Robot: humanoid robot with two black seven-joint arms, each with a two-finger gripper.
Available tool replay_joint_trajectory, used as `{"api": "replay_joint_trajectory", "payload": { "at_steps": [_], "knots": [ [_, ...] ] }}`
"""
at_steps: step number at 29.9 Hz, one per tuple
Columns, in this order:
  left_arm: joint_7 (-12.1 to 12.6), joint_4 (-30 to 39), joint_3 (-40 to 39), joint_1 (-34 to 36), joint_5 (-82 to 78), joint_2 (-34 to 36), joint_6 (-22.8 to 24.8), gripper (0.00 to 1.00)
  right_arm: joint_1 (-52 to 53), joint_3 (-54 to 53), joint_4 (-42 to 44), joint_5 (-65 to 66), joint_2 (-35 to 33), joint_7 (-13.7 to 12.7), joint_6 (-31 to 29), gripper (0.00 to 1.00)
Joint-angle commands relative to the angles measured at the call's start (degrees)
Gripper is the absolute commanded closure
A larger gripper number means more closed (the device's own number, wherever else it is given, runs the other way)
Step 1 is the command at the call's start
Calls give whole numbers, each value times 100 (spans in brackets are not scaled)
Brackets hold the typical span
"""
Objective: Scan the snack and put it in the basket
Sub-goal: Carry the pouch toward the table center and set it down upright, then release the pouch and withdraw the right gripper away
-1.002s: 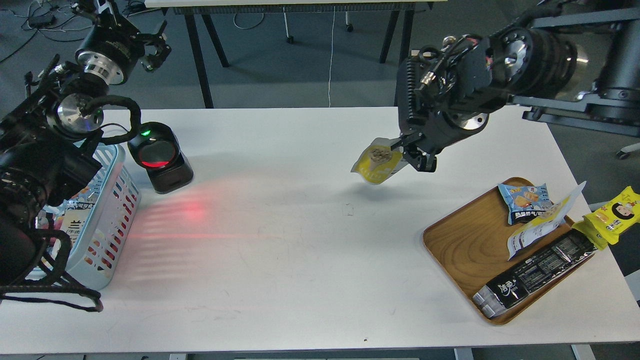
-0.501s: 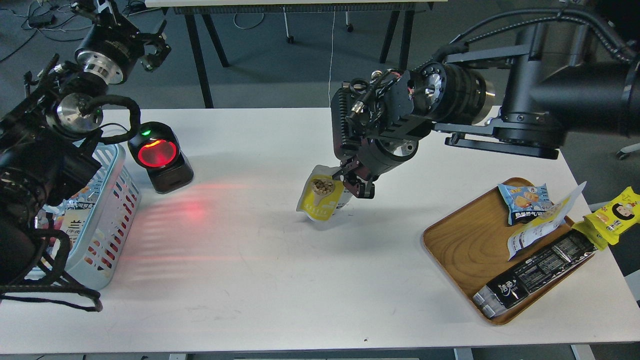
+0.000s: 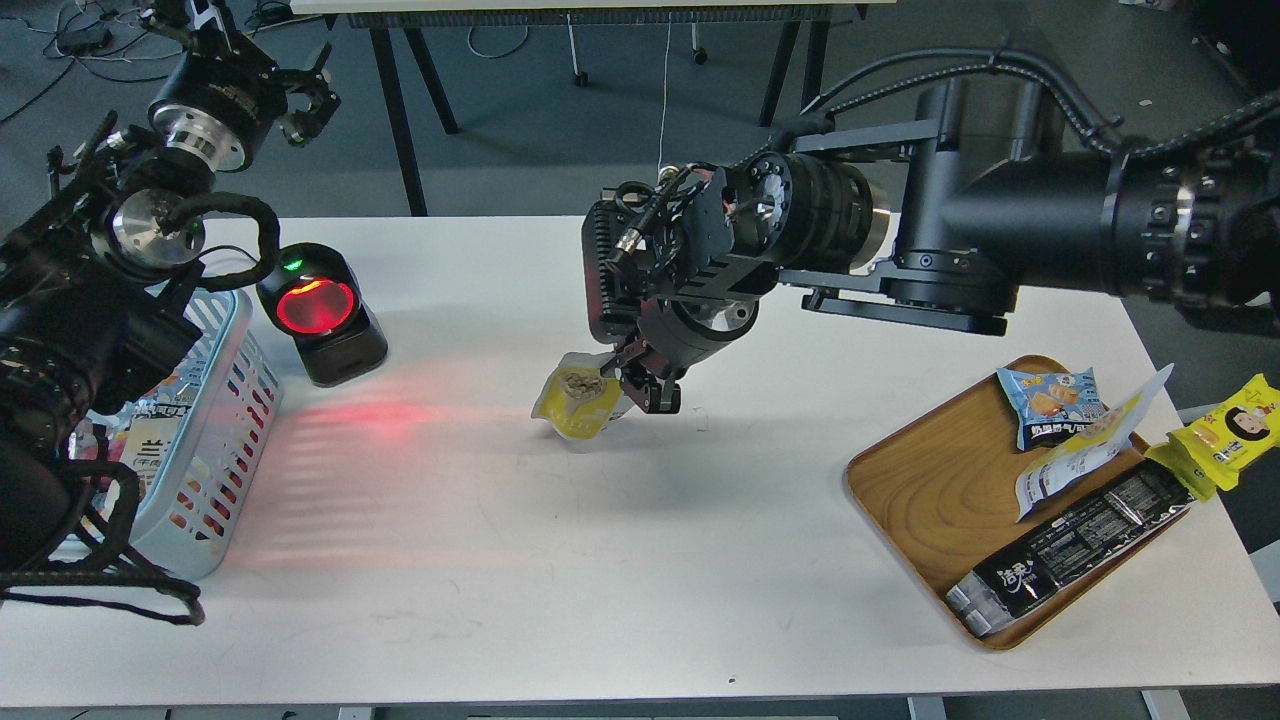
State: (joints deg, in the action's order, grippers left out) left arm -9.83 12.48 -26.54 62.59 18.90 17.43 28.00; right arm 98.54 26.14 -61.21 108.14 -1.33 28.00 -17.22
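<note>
The snack (image 3: 578,403), a small yellow-and-white pouch with a picture of nuts, hangs from my right gripper (image 3: 632,383), which is shut on its right edge just above the white table's middle. A black barcode scanner (image 3: 320,312) with a glowing red window stands at the left and throws red light on the table toward the pouch. The light blue slotted basket (image 3: 215,440) stands at the far left with packets inside, partly hidden by my left arm. My left gripper (image 3: 305,100) is raised at the top left, away from everything; its fingers are open and hold nothing.
A wooden tray (image 3: 930,490) at the right holds a light-blue snack packet (image 3: 1050,402), a white packet (image 3: 1085,445) and a long black packet (image 3: 1070,545). A yellow packet (image 3: 1225,430) lies off its right edge. Table legs and cables stand behind the table.
My right arm has carried the snack leftward and lower across the table, from right of middle toward the scanner. The left arm has stayed still.
</note>
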Motion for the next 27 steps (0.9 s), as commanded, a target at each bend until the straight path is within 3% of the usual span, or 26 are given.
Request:
{"api": "replay_joint_trajectory", "payload": {
  "at_steps": [1,17,21,27],
  "knots": [
    [7,0,0,-1,0,15,0,0,-27,23,4,-4,9,0,-10,100],
    [16,0,9,-19,-9,32,0,0,16,32,-22,-21,27,0,-62,92],
    [-2,-9,0,-10,0,41,0,0,95,14,-163,-249,-78,0,-53,82],
    [16,9,0,51,0,129,0,0,491,-275,-734,-977,-912,0,-27,53]
  ]
}}
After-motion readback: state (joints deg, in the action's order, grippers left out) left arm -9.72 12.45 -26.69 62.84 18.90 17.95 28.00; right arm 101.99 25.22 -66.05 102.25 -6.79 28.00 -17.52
